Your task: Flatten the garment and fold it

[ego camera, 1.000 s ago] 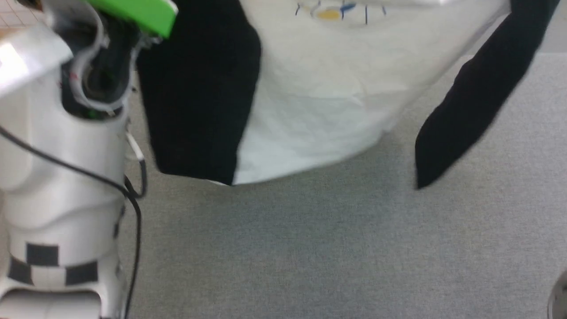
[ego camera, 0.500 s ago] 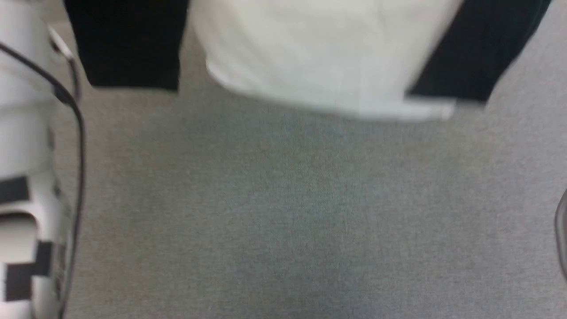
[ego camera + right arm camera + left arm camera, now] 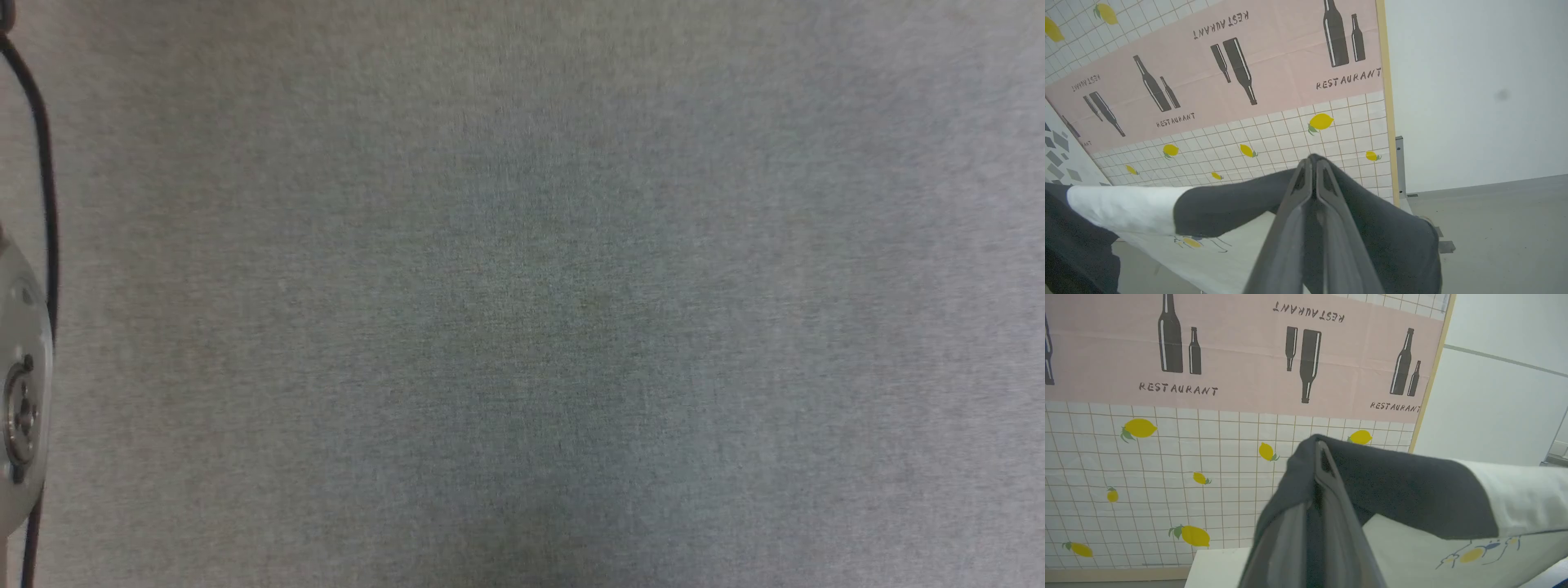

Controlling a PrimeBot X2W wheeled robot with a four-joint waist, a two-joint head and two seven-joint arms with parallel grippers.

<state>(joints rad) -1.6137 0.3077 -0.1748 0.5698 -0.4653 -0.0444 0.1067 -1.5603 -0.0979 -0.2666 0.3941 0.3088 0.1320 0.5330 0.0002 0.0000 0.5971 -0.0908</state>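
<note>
Since a second ago the arms have swung away: the hanging shirt and the pale left arm have left the head camera's view, which now looks at the grey table top with a black cable [image 3: 45, 204] at its left edge. That is the arms' movement, not a drop of the cloth.

The garment [image 3: 1404, 490] is up in the air, carried by nothing but the two arms. The left gripper [image 3: 1319, 457] has its fingers pressed together on a fold of black cloth at one shoulder or sleeve top. From there the black runs into the white body, with a small yellow and blue print [image 3: 1474, 553] below. In the right wrist view the right gripper [image 3: 1312, 171] is likewise clamped tight on black cloth. The garment [image 3: 1122, 206] stretches away from it as a taut band, black and then white, towards the other arm. Behind both stands a wall covering [image 3: 1229, 355] of bottles and lemons.

I judge the step in hand to be the flattening: the shirt is held by its two upper corners and pulled out wide so that it hangs straight. How its lower hem hangs I cannot tell.

The next move probably calls for lowering both arms together onto a flat place, perhaps the white surface [image 3: 1216, 565] below the left gripper. The span between the grips should stay taut, and neither should let go before the body lies smooth.
</note>
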